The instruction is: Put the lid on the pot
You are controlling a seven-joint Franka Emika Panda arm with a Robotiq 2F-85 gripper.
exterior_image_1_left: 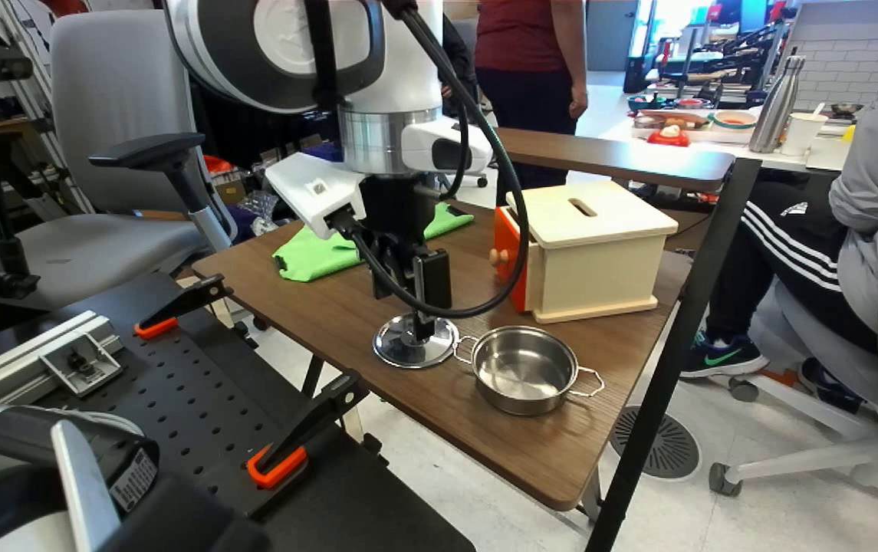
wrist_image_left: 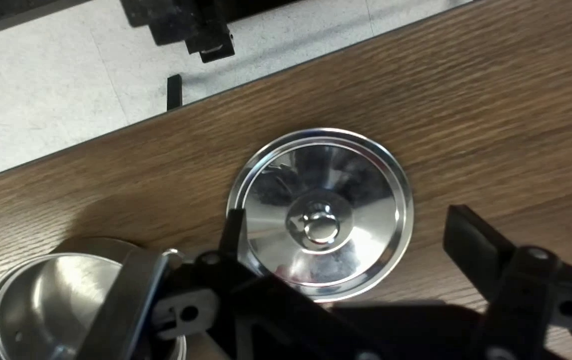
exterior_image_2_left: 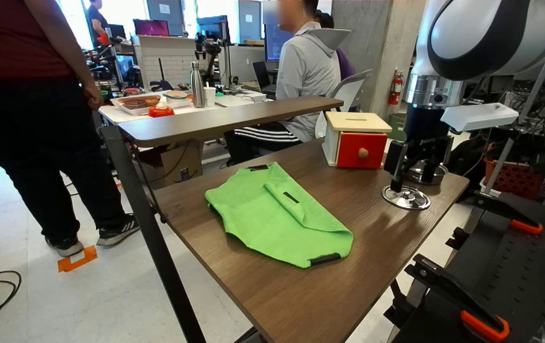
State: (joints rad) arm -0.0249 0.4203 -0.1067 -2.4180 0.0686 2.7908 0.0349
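Observation:
The lid (wrist_image_left: 276,195), a shiny steel disc with a small centre knob, lies knob up on the wooden table near its edge. It also shows in both exterior views (exterior_image_1_left: 394,353) (exterior_image_2_left: 412,200). My gripper (wrist_image_left: 346,220) points down over the lid, jaws wide open and empty. In the wrist view the knob lies between the fingers, nearer the left one, which overlaps the lid's rim; the right finger is beyond the rim. Whether a fingertip touches the lid I cannot tell. The pot (exterior_image_1_left: 523,372) stands upright, uncovered, beside the lid; in the wrist view (wrist_image_left: 51,300) a finger partly hides it.
A tan wooden box (exterior_image_1_left: 600,264) with a red door stands behind the pot. A green cloth (exterior_image_2_left: 277,214) lies on the table. A raised shelf (exterior_image_2_left: 229,119) runs along the table's far side. Clamps (exterior_image_1_left: 277,464) sit on the black perforated board alongside.

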